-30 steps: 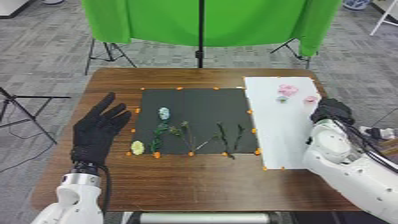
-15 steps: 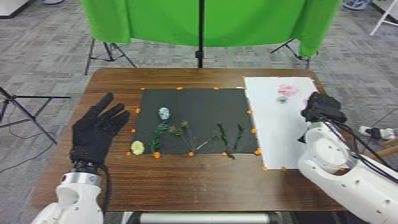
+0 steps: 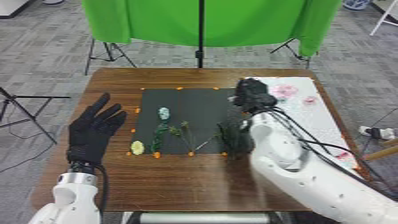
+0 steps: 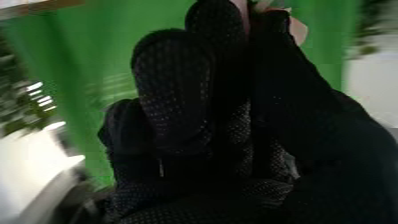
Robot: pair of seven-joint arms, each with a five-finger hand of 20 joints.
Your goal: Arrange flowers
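In the head view my right hand (image 3: 252, 95) is over the right part of the black mat, near the white sheet (image 3: 322, 120). In the right wrist view the thumb and a finger of my right hand (image 4: 240, 105) pinch a pale pink flower (image 4: 298, 29), mostly hidden behind the glove. Two pink flowers (image 3: 284, 91) (image 3: 309, 100) lie on the sheet. The mat (image 3: 191, 100) holds a pale blue flower (image 3: 163, 113), a yellow flower (image 3: 137, 147) and green stems (image 3: 175, 131). My left hand (image 3: 89, 132) is held open above the table's left, fingers straight.
Orange markers (image 3: 157, 155) line the mat's edges on the brown table (image 3: 178, 185). My right forearm lies across the sheet's lower part and the mat's lower right corner. A green cloth (image 3: 160, 22) hangs behind the table, with a black stand (image 3: 200, 54) before it.
My right hand has swung left from the sheet's right edge to the mat's right side. The pink flower it covered is in sight again. My left hand has hardly moved.
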